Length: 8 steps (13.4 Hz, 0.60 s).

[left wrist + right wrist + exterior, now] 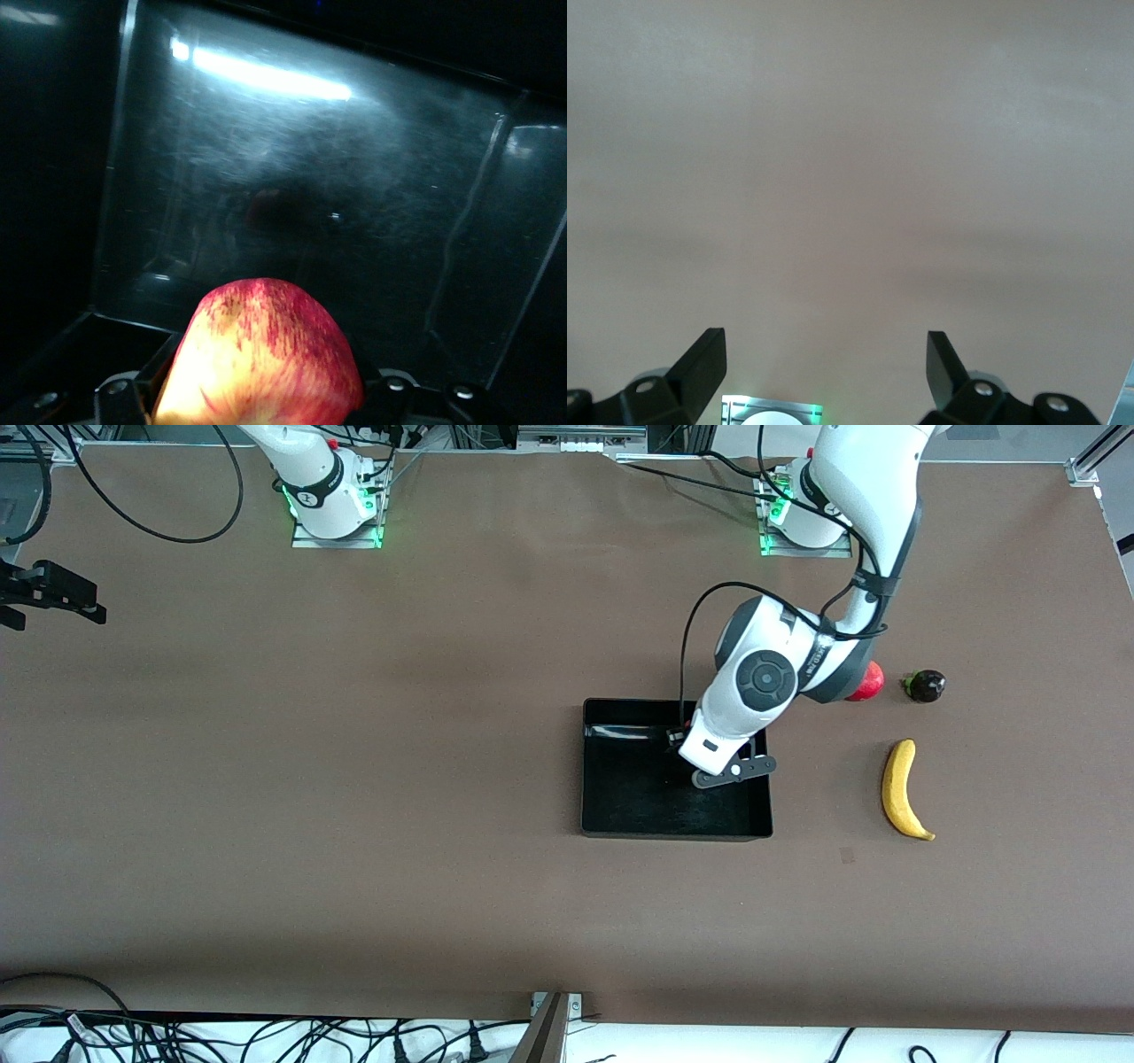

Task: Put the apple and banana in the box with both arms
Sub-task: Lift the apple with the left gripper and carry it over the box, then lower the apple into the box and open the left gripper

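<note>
My left gripper is above the black box, at the end toward the left arm. It is shut on the red and yellow streaked apple, which fills the lower part of the left wrist view above the box's glossy floor. In the front view the hand hides the apple. The yellow banana lies on the table beside the box, toward the left arm's end. My right gripper is open and empty, high over bare table near its own base, and waits.
A red round fruit, half hidden by the left arm, and a small dark fruit lie farther from the front camera than the banana. My right gripper's black fingers hang over the right arm's end of the table.
</note>
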Each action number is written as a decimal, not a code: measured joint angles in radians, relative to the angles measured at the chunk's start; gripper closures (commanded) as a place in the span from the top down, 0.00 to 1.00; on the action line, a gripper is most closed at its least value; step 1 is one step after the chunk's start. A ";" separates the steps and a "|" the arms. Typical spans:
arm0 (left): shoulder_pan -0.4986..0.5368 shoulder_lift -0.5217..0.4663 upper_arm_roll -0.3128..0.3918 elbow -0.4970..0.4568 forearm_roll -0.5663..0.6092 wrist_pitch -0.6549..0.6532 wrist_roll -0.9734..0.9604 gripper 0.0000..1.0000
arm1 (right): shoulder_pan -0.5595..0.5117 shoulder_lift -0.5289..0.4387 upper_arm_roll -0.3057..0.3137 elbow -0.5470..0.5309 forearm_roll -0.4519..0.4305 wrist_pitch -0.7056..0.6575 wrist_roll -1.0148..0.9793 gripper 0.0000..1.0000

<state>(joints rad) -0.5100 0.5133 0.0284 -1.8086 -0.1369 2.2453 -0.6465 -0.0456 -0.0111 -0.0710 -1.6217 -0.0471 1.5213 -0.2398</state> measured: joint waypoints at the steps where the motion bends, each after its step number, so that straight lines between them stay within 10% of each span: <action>1: -0.013 0.010 -0.001 0.000 0.000 0.020 -0.006 0.00 | 0.000 0.000 0.001 0.000 0.000 0.000 0.000 1.00; 8: -0.078 0.093 -0.022 -0.001 0.000 0.159 -0.059 0.00 | 0.000 0.000 0.005 0.000 0.003 0.035 0.000 1.00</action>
<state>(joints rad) -0.5877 0.6063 0.0067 -1.8093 -0.1369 2.4041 -0.7057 -0.0456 -0.0111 -0.0658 -1.6215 -0.0437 1.5565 -0.2398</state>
